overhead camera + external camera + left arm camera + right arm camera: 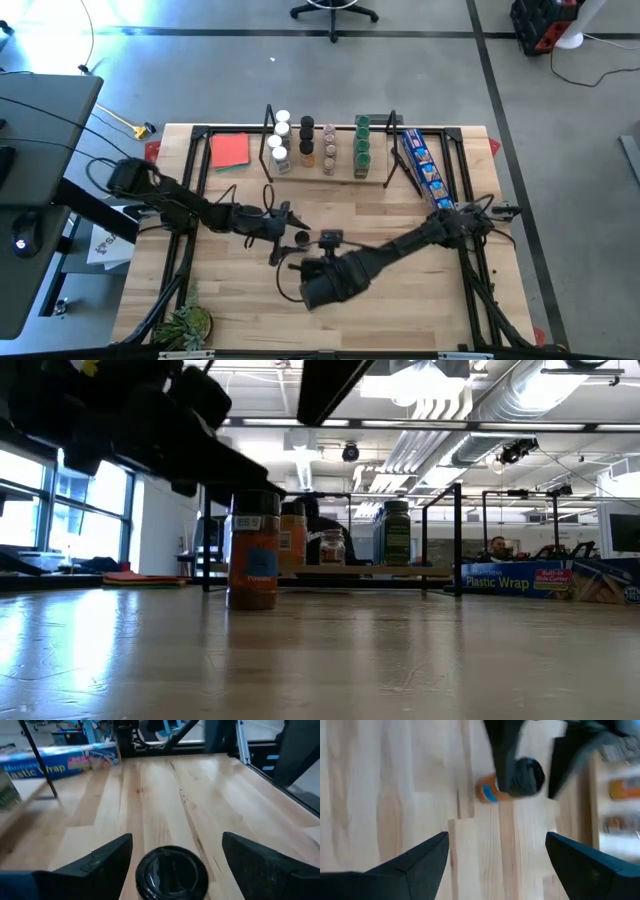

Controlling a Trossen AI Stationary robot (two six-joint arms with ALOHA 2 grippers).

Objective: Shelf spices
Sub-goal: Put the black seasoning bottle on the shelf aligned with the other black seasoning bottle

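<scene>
A spice jar (pixel 252 565) with a black cap (pixel 172 872) and orange-brown contents stands upright on its base on the table's middle (pixel 301 238). My left gripper (pixel 177 836) is open, with one finger on either side of the cap and a small gap at each side. It comes from the table's left (pixel 290 230). My right gripper (pixel 497 837) is open and empty, held above the table just near of the jar (pixel 296 266), pointing down. The shelf (pixel 330 178) stands at the far middle with several jars (pixel 305 140) on it.
A long blue plastic-wrap box (pixel 425 165) lies right of the shelf. A flat red card (pixel 230 150) lies left of it. A small plant (pixel 185 322) sits at the near left corner. Bare board lies near of the arms.
</scene>
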